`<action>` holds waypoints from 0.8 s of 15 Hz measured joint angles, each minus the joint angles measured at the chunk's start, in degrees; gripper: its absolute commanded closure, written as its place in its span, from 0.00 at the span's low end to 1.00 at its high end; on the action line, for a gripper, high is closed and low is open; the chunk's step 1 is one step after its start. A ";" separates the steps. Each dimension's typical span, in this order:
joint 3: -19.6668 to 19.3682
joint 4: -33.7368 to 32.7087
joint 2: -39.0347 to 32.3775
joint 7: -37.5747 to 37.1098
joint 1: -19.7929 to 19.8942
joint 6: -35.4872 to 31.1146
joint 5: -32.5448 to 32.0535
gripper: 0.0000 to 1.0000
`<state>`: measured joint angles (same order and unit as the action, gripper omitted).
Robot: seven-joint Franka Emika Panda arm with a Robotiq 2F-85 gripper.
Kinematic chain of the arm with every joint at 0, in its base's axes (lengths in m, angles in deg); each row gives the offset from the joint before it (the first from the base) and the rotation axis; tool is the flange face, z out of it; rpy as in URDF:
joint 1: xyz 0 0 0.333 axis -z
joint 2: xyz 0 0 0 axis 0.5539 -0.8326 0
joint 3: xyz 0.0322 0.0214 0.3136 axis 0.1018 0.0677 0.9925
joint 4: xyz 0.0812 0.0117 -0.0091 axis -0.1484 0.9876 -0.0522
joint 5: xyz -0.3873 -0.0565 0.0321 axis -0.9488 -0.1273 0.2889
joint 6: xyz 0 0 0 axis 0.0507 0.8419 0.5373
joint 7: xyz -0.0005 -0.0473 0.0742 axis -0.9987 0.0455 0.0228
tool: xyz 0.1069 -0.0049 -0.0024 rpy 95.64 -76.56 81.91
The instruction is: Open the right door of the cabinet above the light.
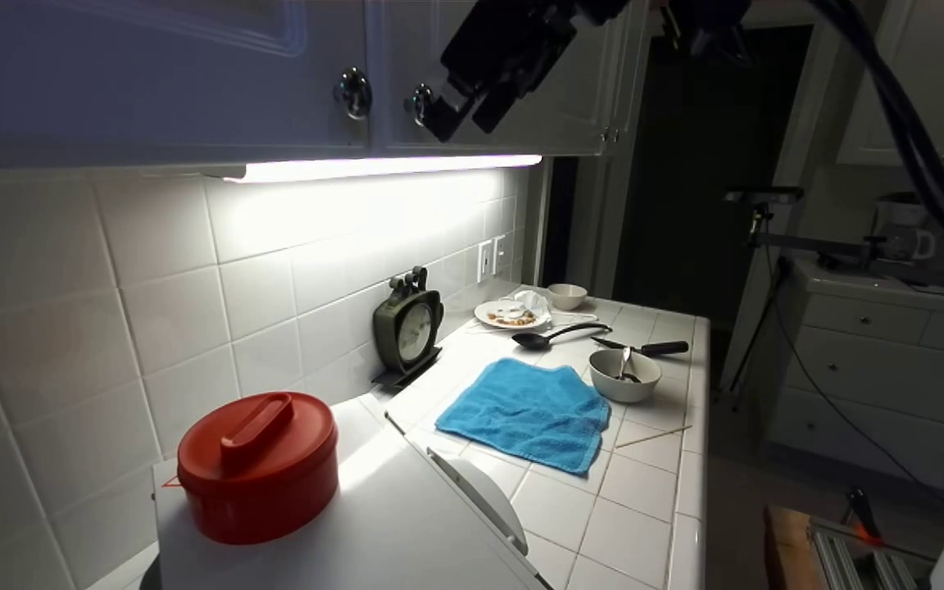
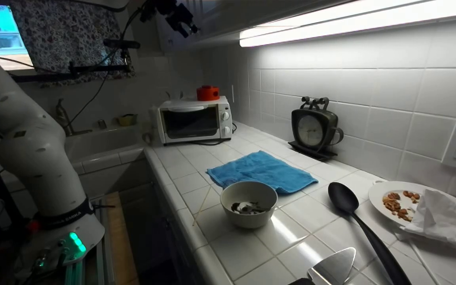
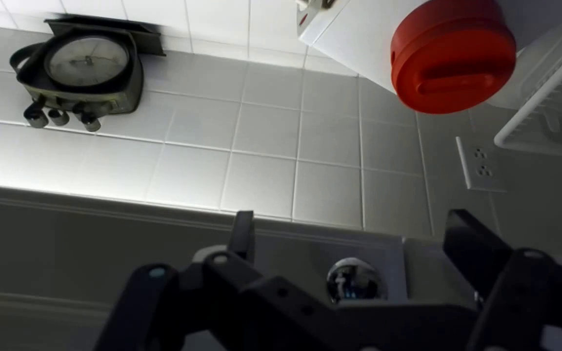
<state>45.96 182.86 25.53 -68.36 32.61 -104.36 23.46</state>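
Observation:
The pale two-door cabinet [image 1: 193, 90] hangs above the glowing strip light [image 1: 390, 167], which also shows in an exterior view [image 2: 354, 23]. Its right door [image 1: 562, 106] is closed, with a round shiny knob [image 1: 421, 104] near its lower left edge. My gripper [image 1: 465, 123] is open at this knob; it also shows in an exterior view [image 2: 189, 32]. In the upside-down wrist view my fingers [image 3: 351, 219] are wide apart, with the right door's knob [image 3: 354, 279] between them, not gripped. The left door's knob [image 1: 353, 93] is mostly hidden behind a finger in the wrist view.
Below are a toaster oven [image 2: 192, 118] with a red lidded pot [image 1: 259, 467] on top, a dark scale clock [image 1: 408, 328], a blue cloth [image 1: 529, 414], a bowl [image 1: 624, 381], a plate [image 2: 382, 190] and a black spoon [image 2: 344, 198]. A tiled wall [image 3: 266, 126] stands behind.

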 measured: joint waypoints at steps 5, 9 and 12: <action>0.26 -3.38 -3.29 -1.67 0.02 -4.44 -6.18 0.08; 0.11 -4.48 -4.71 -3.14 -0.04 -4.34 -8.49 0.20; 0.19 -4.93 -4.81 -3.44 -0.56 -3.58 -8.76 0.18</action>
<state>46.15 177.93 20.72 -71.80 32.05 -107.94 14.70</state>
